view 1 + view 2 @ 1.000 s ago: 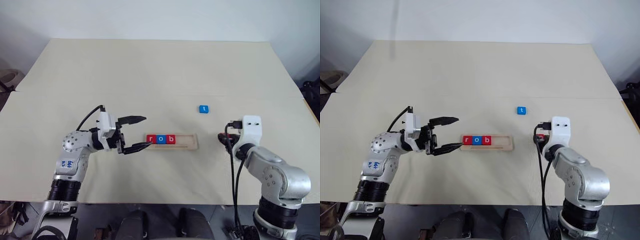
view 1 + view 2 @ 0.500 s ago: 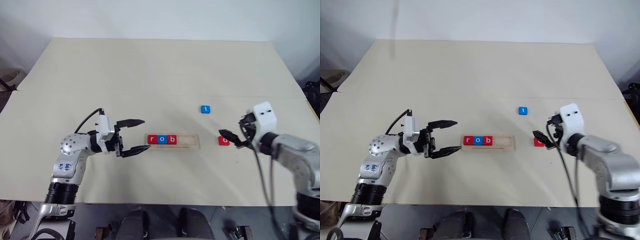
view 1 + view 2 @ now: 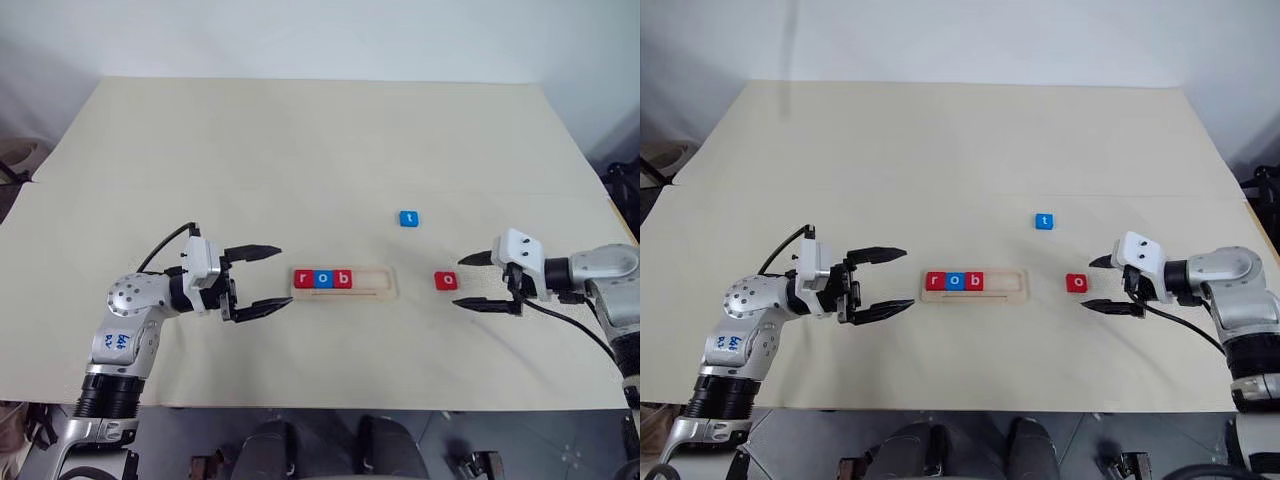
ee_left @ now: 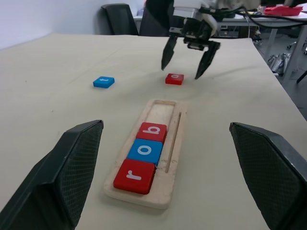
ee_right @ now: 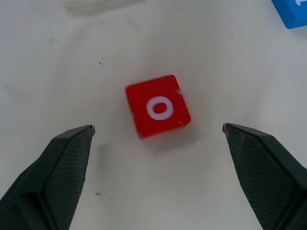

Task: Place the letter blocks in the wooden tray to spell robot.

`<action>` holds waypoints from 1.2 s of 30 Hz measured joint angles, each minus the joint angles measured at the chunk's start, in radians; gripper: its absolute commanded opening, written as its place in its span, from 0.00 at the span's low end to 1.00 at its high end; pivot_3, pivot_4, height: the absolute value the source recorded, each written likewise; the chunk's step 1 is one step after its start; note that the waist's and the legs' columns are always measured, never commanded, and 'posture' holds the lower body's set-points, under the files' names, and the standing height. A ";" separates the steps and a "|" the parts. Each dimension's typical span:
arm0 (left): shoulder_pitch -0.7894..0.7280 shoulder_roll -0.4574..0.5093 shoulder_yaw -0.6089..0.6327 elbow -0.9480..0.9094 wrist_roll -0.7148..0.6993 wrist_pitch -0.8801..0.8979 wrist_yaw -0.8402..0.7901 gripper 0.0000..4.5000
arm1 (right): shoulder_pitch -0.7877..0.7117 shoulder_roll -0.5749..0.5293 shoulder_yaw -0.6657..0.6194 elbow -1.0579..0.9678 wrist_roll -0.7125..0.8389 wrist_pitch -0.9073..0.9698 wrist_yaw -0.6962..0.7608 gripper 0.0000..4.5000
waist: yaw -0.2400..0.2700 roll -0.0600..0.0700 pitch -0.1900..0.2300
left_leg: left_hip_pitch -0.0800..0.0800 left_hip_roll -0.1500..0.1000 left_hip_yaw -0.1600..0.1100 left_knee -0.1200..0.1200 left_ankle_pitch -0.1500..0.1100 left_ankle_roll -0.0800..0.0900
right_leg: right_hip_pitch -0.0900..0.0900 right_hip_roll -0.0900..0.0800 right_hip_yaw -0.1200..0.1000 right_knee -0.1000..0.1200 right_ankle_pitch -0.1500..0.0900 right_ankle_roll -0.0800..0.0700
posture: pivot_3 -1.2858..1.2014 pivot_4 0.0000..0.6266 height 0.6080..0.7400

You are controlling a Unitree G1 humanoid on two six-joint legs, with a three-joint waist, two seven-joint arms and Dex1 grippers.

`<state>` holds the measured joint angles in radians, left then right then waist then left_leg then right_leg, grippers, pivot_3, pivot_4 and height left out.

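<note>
The wooden tray (image 3: 345, 283) lies in the middle of the head view, a bit below center. It holds three letter blocks at its left end: a red r (image 3: 304, 279), a blue o (image 3: 323, 279) and a red b (image 3: 343, 279). The two spots at its right end are empty. The red o block (image 3: 446, 281) lies flat on the table to the right of the tray, apart from it. The blue t block (image 3: 408, 218) sits above and between them, well apart from both.

The right gripper (image 3: 479, 282) is just right of the red o, with its claw wide and holding nothing. The left gripper (image 3: 262, 280) is just left of the tray, claw wide too, and empty.

The next job looks like picking up the red o. The claw should go down with one finger on each side of the block, squeeze it by its flat edges, and keep the letter the right way up for the fourth spot.

The right wrist view shows a tiny chip on one edge of the red o, and that the block sits a bit turned between the fingers. The left wrist view looks along the tray and shows a thin groove along one side.
</note>
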<state>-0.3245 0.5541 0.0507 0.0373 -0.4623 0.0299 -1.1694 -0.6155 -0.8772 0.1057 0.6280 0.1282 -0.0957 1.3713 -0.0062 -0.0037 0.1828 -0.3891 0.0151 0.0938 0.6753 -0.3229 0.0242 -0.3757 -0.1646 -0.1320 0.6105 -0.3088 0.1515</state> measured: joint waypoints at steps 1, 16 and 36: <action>0.002 0.001 -0.001 -0.001 0.000 -0.001 -0.002 1.00 | -0.022 0.015 0.004 0.041 -0.006 -0.026 0.011 0.99 | 0.000 0.000 0.000 | 0.000 0.000 -0.001 0.000 0.000 0.000 | 0.000 0.000 0.000 0.000 0.000 0.000 | 0.52 0.24 1.00; 0.022 0.031 -0.001 0.003 0.020 -0.020 -0.003 1.00 | -0.105 0.082 0.006 0.161 -0.029 -0.073 0.117 0.32 | -0.007 0.000 0.000 | 0.000 0.001 -0.002 0.003 0.000 0.000 | 0.001 0.000 0.000 0.002 0.000 0.000 | 0.52 0.24 1.00; 0.062 0.042 0.011 -0.029 0.019 -0.020 0.046 1.00 | -0.121 0.279 0.168 -0.401 0.023 0.445 -0.024 0.32 | 0.003 0.002 0.001 | -0.002 0.000 -0.003 0.005 -0.001 0.000 | -0.001 -0.001 -0.001 0.003 0.000 0.000 | 0.52 0.24 1.00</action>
<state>-0.2622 0.5965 0.0613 0.0080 -0.4428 0.0095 -1.1235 -0.7364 -0.5979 0.2738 0.2266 0.1513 0.3491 1.3469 -0.0034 -0.0021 0.1835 -0.3913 0.0148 0.0911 0.6802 -0.3235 0.0246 -0.3763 -0.1655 -0.1326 0.6133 -0.3087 0.1517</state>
